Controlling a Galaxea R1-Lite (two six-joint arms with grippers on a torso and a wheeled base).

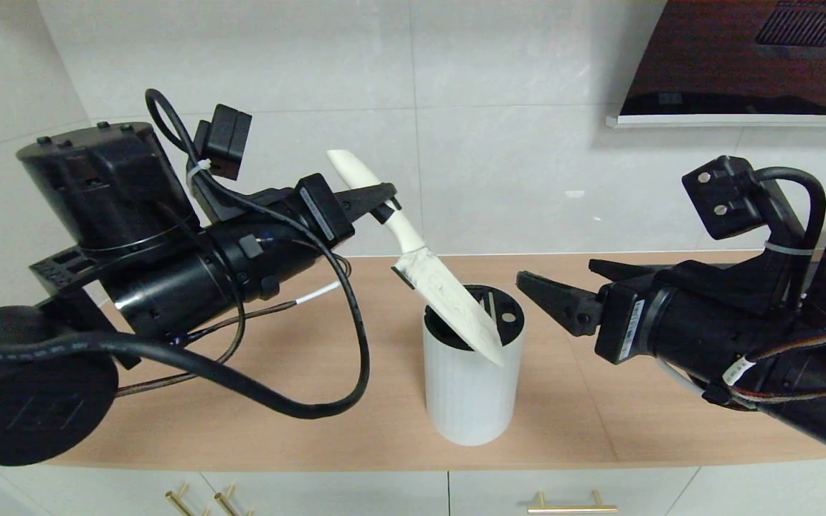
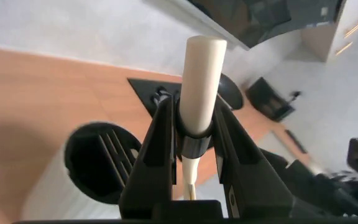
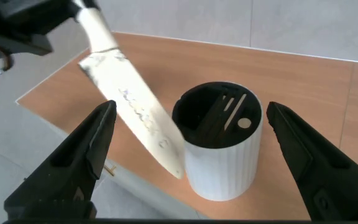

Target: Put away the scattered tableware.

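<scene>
A white ceramic knife (image 1: 433, 278) with a cream handle hangs tilted, blade pointing down over the front rim of a white ribbed holder (image 1: 469, 390) with a black slotted top. My left gripper (image 1: 383, 202) is shut on the knife's handle (image 2: 199, 93), up and left of the holder. In the right wrist view the blade (image 3: 143, 115) crosses in front of the holder (image 3: 219, 152). My right gripper (image 1: 553, 290) is open, just right of the holder's top, holding nothing.
The holder stands on a wooden countertop (image 1: 255, 416) near its front edge. White drawers with gold handles (image 1: 572, 506) lie below. A tiled wall and a dark range hood (image 1: 750, 64) are behind. Cables (image 1: 298, 401) hang from the left arm over the counter.
</scene>
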